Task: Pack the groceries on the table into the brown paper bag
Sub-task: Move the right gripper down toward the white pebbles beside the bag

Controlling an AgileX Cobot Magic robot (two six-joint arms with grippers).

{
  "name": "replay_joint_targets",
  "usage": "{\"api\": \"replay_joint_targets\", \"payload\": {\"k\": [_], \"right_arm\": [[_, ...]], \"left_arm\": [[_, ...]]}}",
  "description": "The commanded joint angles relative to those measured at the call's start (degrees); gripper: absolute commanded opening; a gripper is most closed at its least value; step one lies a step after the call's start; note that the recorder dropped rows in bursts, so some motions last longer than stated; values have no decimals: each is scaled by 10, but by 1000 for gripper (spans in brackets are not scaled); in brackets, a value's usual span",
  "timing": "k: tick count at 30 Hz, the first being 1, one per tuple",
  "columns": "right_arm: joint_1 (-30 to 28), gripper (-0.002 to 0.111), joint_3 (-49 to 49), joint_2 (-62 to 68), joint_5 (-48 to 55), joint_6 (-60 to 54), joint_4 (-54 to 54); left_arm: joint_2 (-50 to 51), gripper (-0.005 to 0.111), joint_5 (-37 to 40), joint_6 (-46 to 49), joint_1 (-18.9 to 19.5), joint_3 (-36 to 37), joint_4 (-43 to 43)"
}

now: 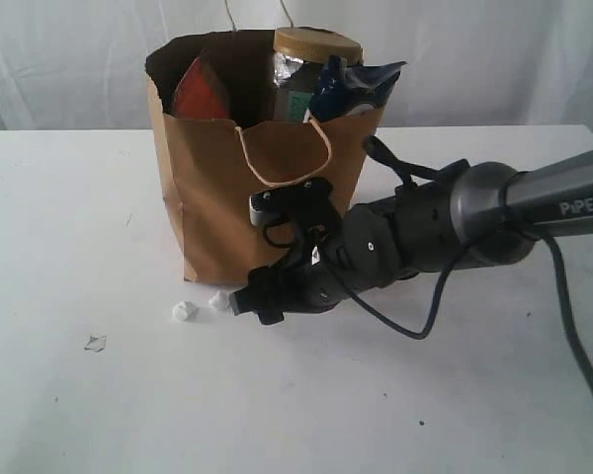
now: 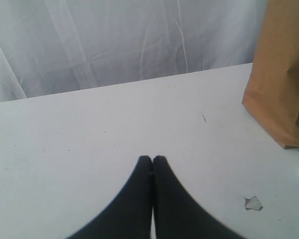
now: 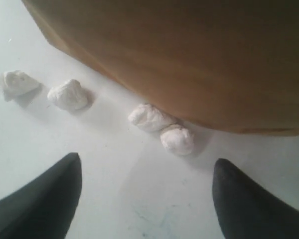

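The paper bag (image 1: 267, 207) stands upright on the table (image 1: 79, 217), close to its far edge and about midway along it. A jar (image 1: 311, 74), a blue packet (image 1: 354, 87) and a red pouch (image 1: 200, 91) poke above its ragged rim, and no groceries show loose on the table. Loaded like this the bag is likely top-heavy. Its thin paper would crease or tear if pinched at the rim, so the cord handle (image 1: 287, 168) or a low push near the base looks safer. The jar looks hard, smooth and breakable. The right fingers (image 3: 50, 199) are spread wide and empty, low by the bag's base, facing white scraps (image 3: 152, 118). The left fingers (image 2: 139, 199) are pressed together, holding nothing, over bare table.
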Motion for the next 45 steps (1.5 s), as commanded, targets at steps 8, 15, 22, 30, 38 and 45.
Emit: {"api": "replay_joint_targets", "payload": {"k": [8, 15, 22, 30, 38, 45], "right_arm": [[1, 65, -7, 25, -4, -2, 5], [1, 43, -14, 47, -4, -2, 5], [1, 0, -14, 39, 12, -2, 4], [-4, 0, 87, -73, 9, -6, -3], [-5, 0, 164, -159, 2, -6, -3], [-5, 1, 146, -165, -36, -6, 0]], "left_arm": [[-2, 0, -6, -1, 1, 2, -5], [-2, 0, -6, -1, 1, 2, -5], [-2, 0, -6, -1, 1, 2, -5], [-2, 0, -6, -1, 1, 2, -5], [-2, 0, -6, -1, 1, 2, -5], [-2, 0, -6, -1, 1, 2, -5]]}}
